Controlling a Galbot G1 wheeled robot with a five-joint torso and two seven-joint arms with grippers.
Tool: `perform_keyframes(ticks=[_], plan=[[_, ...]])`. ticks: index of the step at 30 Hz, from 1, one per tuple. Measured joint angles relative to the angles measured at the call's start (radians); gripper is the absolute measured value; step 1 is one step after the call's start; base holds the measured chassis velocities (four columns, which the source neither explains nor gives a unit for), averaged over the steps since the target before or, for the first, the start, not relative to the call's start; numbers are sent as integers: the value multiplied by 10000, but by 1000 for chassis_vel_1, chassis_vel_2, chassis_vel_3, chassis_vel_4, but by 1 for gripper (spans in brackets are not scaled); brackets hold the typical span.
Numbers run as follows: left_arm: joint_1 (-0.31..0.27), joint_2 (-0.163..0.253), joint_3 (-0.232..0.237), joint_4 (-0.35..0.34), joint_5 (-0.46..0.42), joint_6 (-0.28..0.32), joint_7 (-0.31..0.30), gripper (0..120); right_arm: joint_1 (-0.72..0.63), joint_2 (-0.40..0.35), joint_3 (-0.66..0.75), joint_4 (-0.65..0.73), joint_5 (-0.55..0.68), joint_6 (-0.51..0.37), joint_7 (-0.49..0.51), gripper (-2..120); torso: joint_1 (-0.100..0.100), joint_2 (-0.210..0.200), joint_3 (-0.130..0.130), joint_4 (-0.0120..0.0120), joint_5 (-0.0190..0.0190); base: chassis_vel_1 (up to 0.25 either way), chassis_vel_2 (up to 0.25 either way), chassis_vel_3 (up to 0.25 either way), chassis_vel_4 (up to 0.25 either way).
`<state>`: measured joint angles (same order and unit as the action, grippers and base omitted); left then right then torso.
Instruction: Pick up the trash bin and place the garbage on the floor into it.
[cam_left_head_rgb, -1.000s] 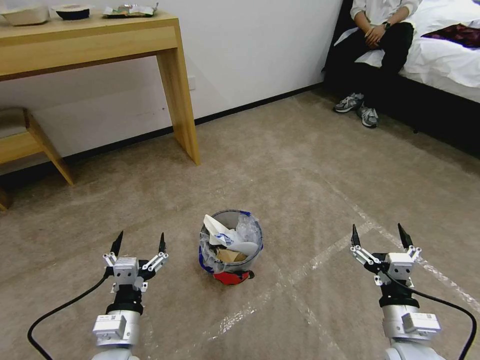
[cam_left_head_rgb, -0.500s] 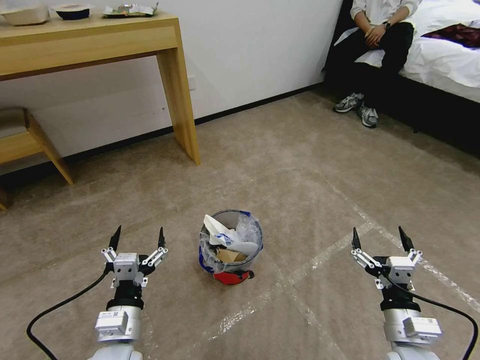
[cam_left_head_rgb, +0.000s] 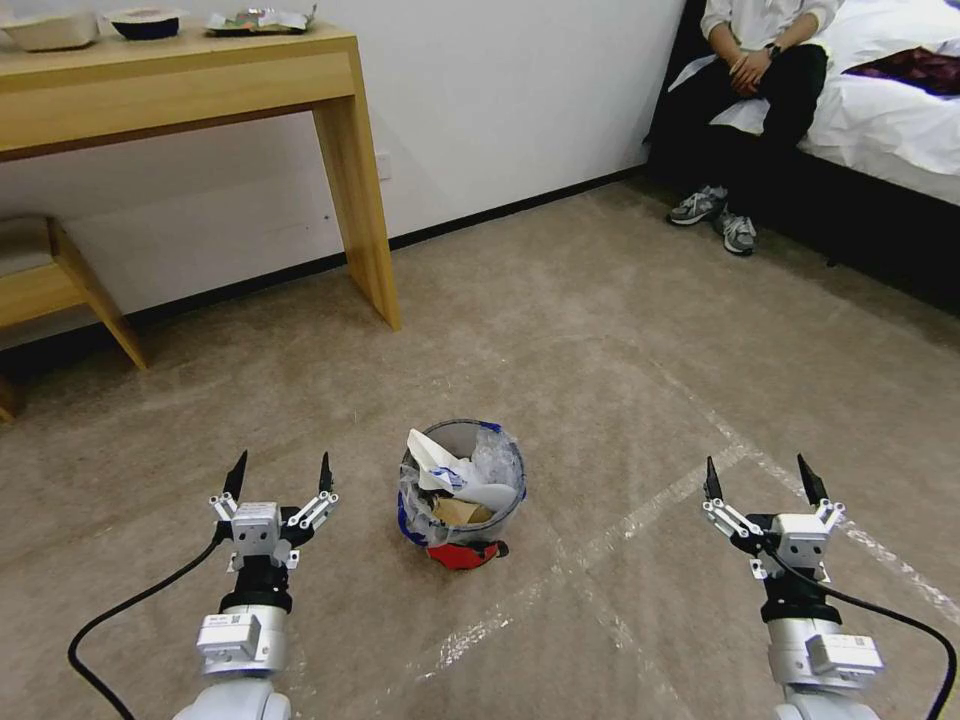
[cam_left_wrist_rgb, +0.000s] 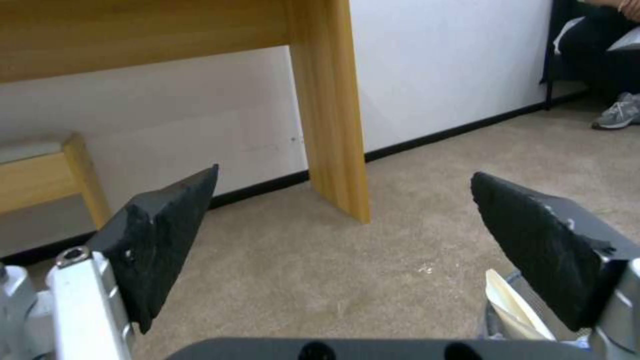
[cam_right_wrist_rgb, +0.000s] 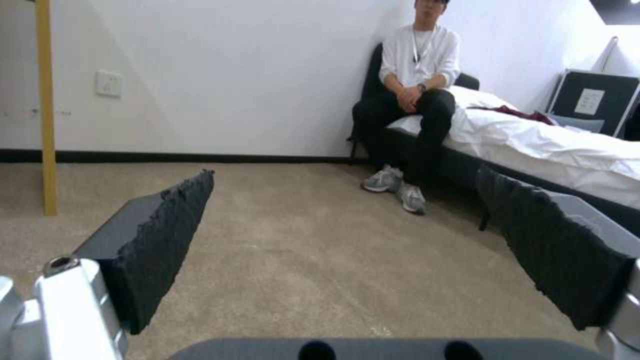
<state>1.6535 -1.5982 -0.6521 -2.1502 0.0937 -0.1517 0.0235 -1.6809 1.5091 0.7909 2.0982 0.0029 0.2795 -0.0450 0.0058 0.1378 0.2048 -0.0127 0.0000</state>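
The trash bin (cam_left_head_rgb: 462, 485) stands upright on the carpeted floor (cam_left_head_rgb: 600, 340) between my two arms, grey-rimmed with a red base and a crinkly clear liner. Garbage (cam_left_head_rgb: 455, 480) fills it: white paper, a brown crumpled piece, clear plastic. My left gripper (cam_left_head_rgb: 280, 476) hovers open to the bin's left, nothing between its fingers; in its wrist view its open gripper (cam_left_wrist_rgb: 343, 220) has the bin's edge (cam_left_wrist_rgb: 507, 310) beside one finger. My right gripper (cam_left_head_rgb: 757, 476) is open to the bin's right, well apart from it; the right wrist view shows it (cam_right_wrist_rgb: 343, 220) with bare carpet ahead.
A wooden desk (cam_left_head_rgb: 180, 80) with a leg (cam_left_head_rgb: 362, 190) stands at the back left, a low wooden stool (cam_left_head_rgb: 60, 280) beside it. A bed (cam_left_head_rgb: 880, 110) with a seated person is at the back right. White tape lines (cam_left_head_rgb: 640, 520) cross the carpet.
My left gripper has shifted slightly right and away from me. The right gripper has sunk a touch. The bin has not moved.
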Motion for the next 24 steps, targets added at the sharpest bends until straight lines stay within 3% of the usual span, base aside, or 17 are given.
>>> perform_keyframes(ticks=[24], plan=[[6,1,5,2,-7,18,-2,100,3,-3,-4,-2,4,-12,-1,100,0,0,0,0,0,0,0,0,0]])
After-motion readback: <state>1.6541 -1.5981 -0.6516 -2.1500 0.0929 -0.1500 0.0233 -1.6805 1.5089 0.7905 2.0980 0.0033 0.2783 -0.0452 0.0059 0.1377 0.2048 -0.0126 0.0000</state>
